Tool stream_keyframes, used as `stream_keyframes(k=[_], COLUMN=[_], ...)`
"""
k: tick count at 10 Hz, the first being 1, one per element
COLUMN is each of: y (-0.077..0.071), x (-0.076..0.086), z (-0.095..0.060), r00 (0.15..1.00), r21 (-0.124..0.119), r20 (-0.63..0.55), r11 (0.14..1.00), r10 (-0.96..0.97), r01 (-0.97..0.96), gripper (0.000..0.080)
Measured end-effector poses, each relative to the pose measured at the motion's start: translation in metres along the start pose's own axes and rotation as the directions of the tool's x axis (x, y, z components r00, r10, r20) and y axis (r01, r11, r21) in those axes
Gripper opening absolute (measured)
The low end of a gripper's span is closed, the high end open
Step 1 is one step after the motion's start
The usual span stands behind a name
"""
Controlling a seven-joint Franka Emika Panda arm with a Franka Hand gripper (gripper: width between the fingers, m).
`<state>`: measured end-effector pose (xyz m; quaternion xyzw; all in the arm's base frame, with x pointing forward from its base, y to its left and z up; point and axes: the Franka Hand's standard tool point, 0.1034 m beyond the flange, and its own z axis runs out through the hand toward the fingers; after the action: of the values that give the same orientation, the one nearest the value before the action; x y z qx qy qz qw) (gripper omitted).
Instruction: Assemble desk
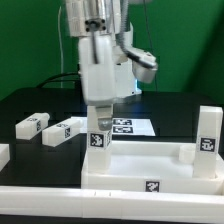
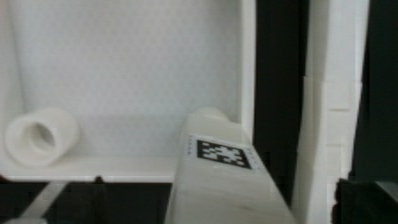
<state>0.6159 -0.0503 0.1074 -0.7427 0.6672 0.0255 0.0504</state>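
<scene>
Letting go of a leg (image 1: 98,138) at the desk top (image 1: 115,178).
My gripper (image 1: 98,110) opens around the leg, upright in the desk top's corner; its tip sits beside the round socket (image 2: 39,138), not in it. I reckon I next finish letting go of the leg.
</scene>
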Motion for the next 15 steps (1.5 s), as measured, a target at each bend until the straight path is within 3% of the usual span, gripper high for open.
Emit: stream_keyframes(k=[5, 7, 8, 11, 15], y=[0.0004, 0.0033, 0.0031, 0.0024, 0.0008], x=[0.0005, 0.0008, -0.0008, -0.0032, 0.0006], z=[0.0001, 0.0032, 0.0031, 0.0031, 0.0009], r00=[0.938, 0.845, 0.771, 0.552, 0.25], r21=[-0.005, -0.07, -0.104, -0.128, -0.129], r20=[-0.004, -0.04, -0.049, -0.022, 0.017], r11=[0.938, 0.845, 0.771, 0.55, 0.245], r10=[-0.345, -0.533, -0.634, -0.833, -0.968], r01=[0.345, 0.53, 0.628, 0.825, 0.961], gripper=[0.0649, 0.0649, 0.0649, 0.0649, 0.0649])
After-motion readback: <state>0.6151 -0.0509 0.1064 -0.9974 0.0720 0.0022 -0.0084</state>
